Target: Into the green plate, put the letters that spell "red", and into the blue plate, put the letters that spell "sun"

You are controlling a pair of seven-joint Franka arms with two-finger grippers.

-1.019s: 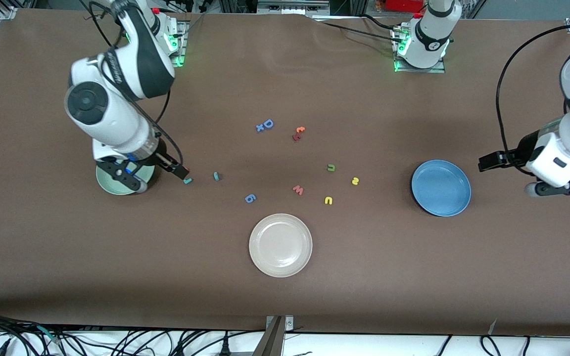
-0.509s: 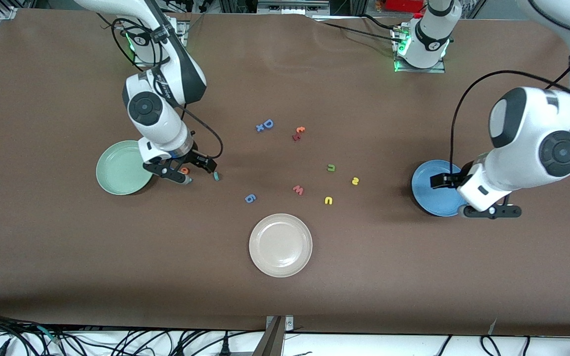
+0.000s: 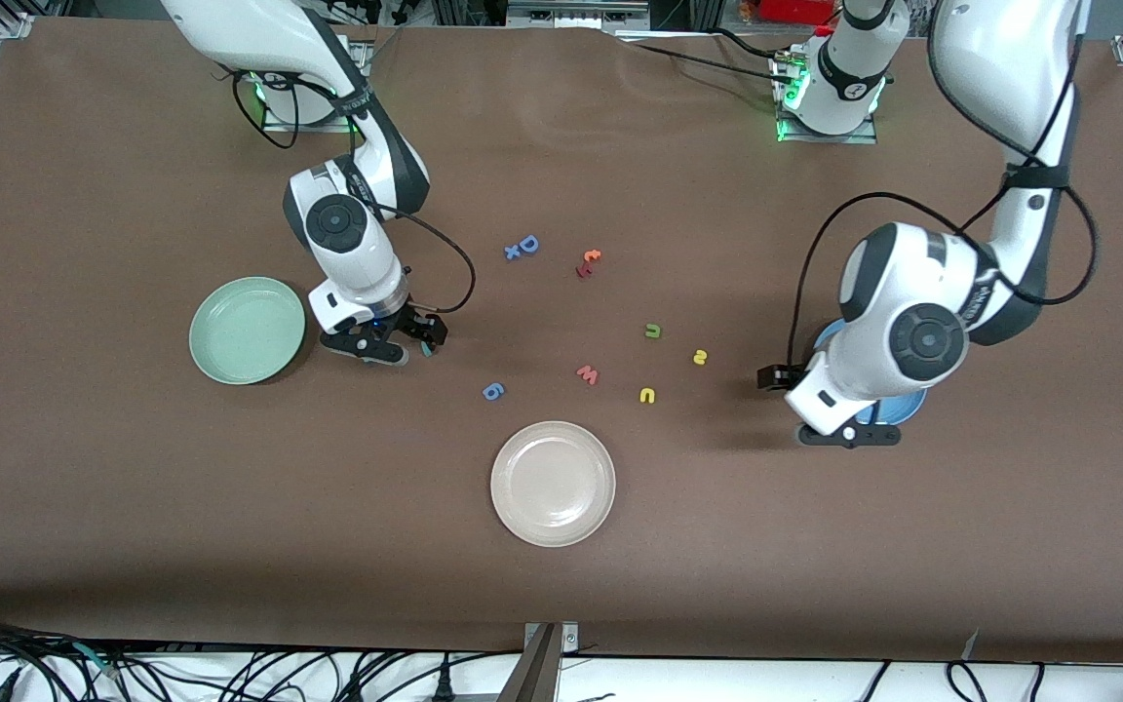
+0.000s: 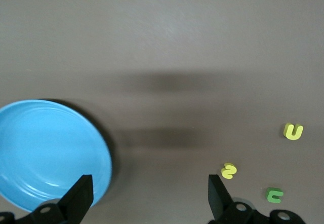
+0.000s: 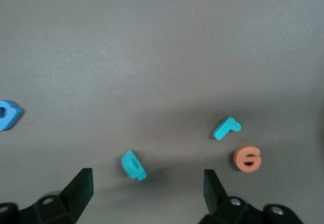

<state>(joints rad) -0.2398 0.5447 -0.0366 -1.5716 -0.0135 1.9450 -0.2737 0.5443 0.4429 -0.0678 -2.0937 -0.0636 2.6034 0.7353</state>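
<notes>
You've got the right end effector [image 3: 378,343] low over the worktop beside the green plate [image 3: 247,330], fingers apart; teal d [image 5: 133,165], r [image 5: 227,128], orange e [image 5: 247,158] lie just under it. Left end effector [image 3: 849,434], fingers apart, over the blue plate [image 4: 50,153] edge; s [image 4: 229,171] nearby.

Even, fairly bright overhead light covers the brown table [image 3: 717,546], leaving soft-edged, faint shadows. A diffuse dark patch lies on the cloth beside the left arm's wrist [image 3: 898,341], near the blue plate [image 3: 898,408]; a smaller one sits under the right arm's wrist [image 3: 352,268]. The strip of table nearest the front camera is dimmer. Green indicator lights glow at both arm bases. The beige-white plate [image 3: 553,483] shows a mild sheen with no harsh glare.

In the left wrist view, two blurred shadow bands cross the cloth, and the blue plate carries small white highlights. The right wrist view looks slightly soft, its teal letters [image 5: 133,165] casting faint shadows.
</notes>
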